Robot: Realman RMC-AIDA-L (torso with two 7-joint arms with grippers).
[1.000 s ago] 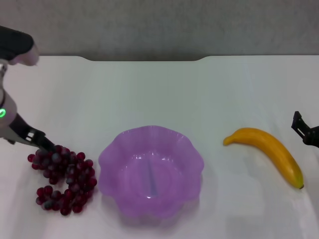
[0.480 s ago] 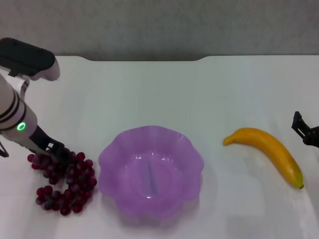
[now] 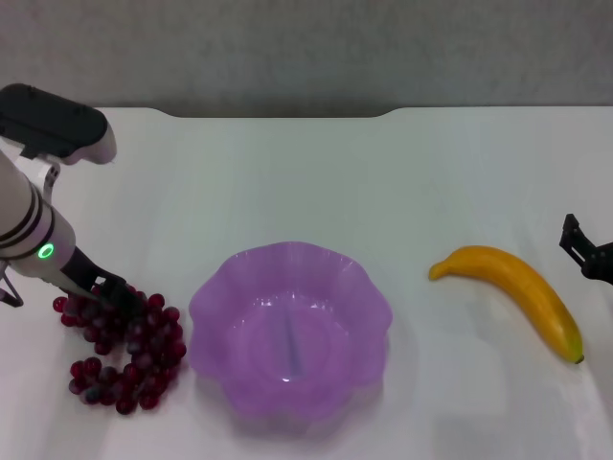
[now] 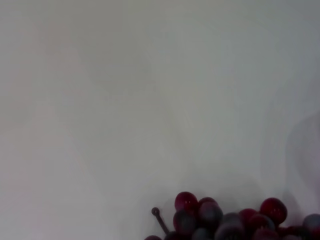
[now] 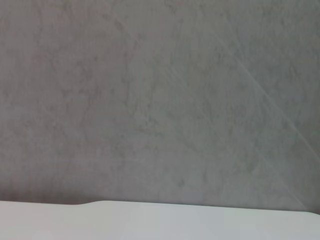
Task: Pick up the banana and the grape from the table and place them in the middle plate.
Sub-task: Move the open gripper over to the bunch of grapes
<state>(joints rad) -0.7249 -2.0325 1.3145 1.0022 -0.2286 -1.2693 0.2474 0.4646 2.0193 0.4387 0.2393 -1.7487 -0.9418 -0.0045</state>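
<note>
The left gripper (image 3: 113, 292) is above the grape (image 3: 123, 349), its dark tip hovering over the far edge of the bunch, on the side away from the middle plate (image 3: 290, 331). How far its jaws are parted, and whether they have any of the fruit, cannot be told. The grape lies on the table (image 3: 316, 182) just to the left of the middle plate, close to its scalloped rim but not touching it. The left wrist view catches a few red and greyish berries of the bunch (image 4: 227, 220) with a thin stem poking out, bare white tabletop (image 4: 125, 100) beyond. Over on the other side of the middle plate lies the banana (image 3: 517, 291), well apart from the rim, curved, its dark tip pointing away from the plate and toward the near edge. The right gripper (image 3: 586, 253) sits just beyond the banana, at the very edge of the head view, clear of the fruit; only part of it shows, so its opening cannot be judged. The middle plate holds nothing.
</note>
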